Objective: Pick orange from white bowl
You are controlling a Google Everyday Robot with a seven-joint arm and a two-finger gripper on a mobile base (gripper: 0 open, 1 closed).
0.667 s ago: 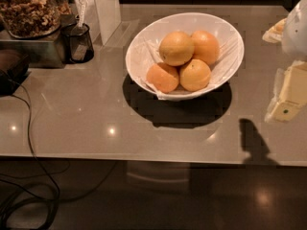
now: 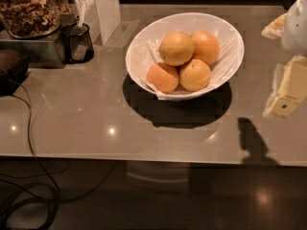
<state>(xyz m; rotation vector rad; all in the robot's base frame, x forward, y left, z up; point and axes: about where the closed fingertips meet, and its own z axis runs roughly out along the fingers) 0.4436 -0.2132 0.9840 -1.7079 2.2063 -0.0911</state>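
The gripper (image 2: 288, 87) hangs at the right edge, above the table (image 2: 86, 114), apart from the white bowl (image 2: 192, 20) holding the orange (image 2: 176, 48) — open or closed, I cannot tell.

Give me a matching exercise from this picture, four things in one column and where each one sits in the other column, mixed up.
Things:
1. biggest orange
2. black mesh cup
3. tool
4. jar of nuts

Places:
A. right edge, over the counter
B. far left corner
C. in the white bowl
D. just right of the jar

Pairs: 1-C, 2-D, 3-A, 4-B
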